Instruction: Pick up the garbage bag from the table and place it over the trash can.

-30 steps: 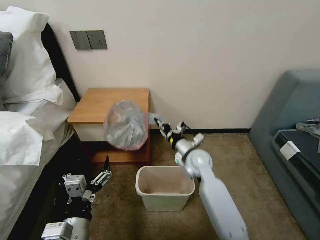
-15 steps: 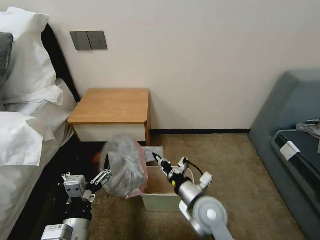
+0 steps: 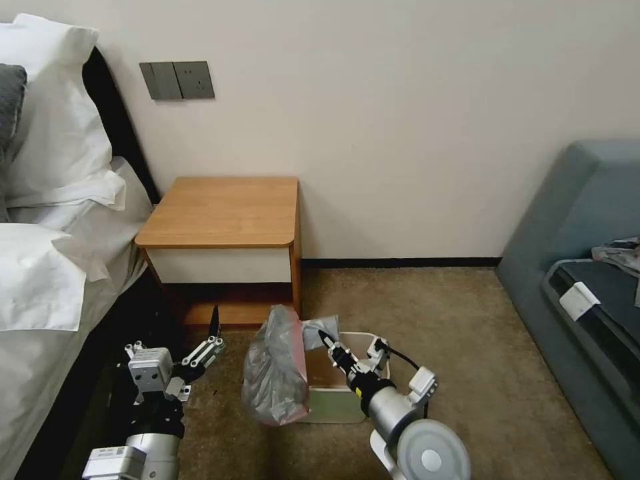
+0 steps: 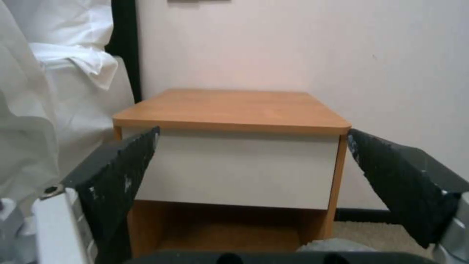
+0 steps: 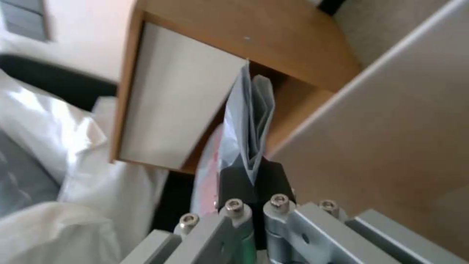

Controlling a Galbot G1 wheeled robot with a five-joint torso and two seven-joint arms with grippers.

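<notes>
Over bin, back-left rim: right gripper (image 3: 327, 335) low above the trash can (image 3: 357, 408), fingers pressed together, pinching a folded grey edge of the garbage bag (image 3: 275, 373).
Right wrist view: black fingertips (image 5: 234, 185) closed on a pleated strip of bag (image 5: 254, 124); pink tint of bag beside them; cream inner wall of can (image 5: 391, 128) close alongside.
Garbage bag: off the nightstand, hanging crumpled from the grip; bulk droops outside the can, down its left wall toward the carpet (image 3: 467, 333); pinkish-red edge runs along the side nearest the can; mouth not spread over rim.
Trash can: cream, upright on carpet, in front of and to the right of the nightstand (image 3: 223, 213); left part hidden by bag, near rim partly hidden by right arm.
Nightstand: against wall between bed (image 3: 47, 267) and can; wooden top bare, white front panel, lower shelf open. Left wrist view faces its front (image 4: 234, 168).
Left gripper (image 3: 207, 340): low at robot's left, beside bed edge, near nightstand base, well apart from bag; fingers (image 4: 122, 172) spread wide, holding nothing.
Background: grey wall sockets (image 3: 177, 80) above nightstand; blue-grey sofa (image 3: 580, 220) at right; white pillows (image 3: 57, 107) on bed.
</notes>
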